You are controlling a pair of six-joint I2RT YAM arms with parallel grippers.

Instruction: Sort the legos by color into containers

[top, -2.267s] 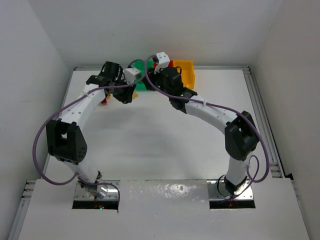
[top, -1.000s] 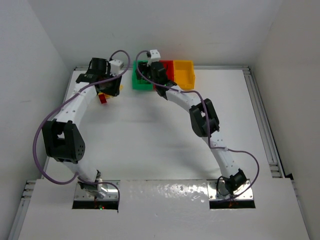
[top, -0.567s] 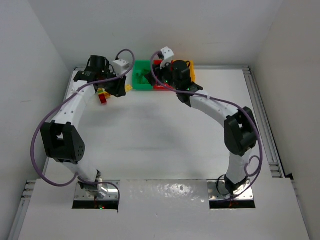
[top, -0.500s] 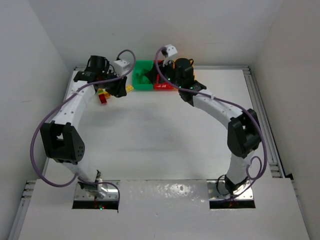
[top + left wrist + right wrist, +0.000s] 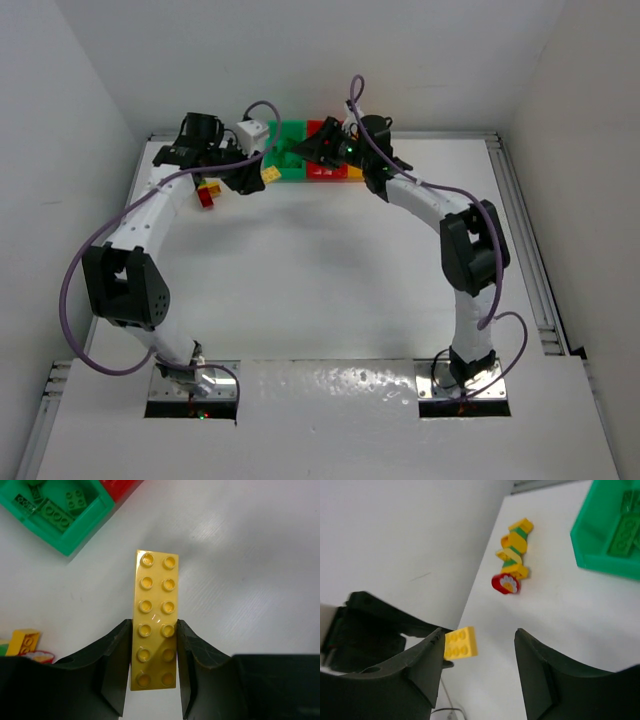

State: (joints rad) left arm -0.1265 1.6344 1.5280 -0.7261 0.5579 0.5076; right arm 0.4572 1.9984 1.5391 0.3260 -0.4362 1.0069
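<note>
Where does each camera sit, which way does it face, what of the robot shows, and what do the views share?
Top external: fixed above and behind the bases, looking down on the table; left arm and right arm show.
Left wrist: on the left arm, facing down; left hand clamps the yellow brick.
Right wrist: on the right arm, facing the left hand across the table; open right hand frames it.
Shared: yellow brick, green bin.

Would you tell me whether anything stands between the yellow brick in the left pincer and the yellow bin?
Yes. The green bin and red bin lie between the yellow brick in the left pincer and the yellow bin, and the right pincer, open, hangs over that row, hiding most of the yellow bin.
</note>
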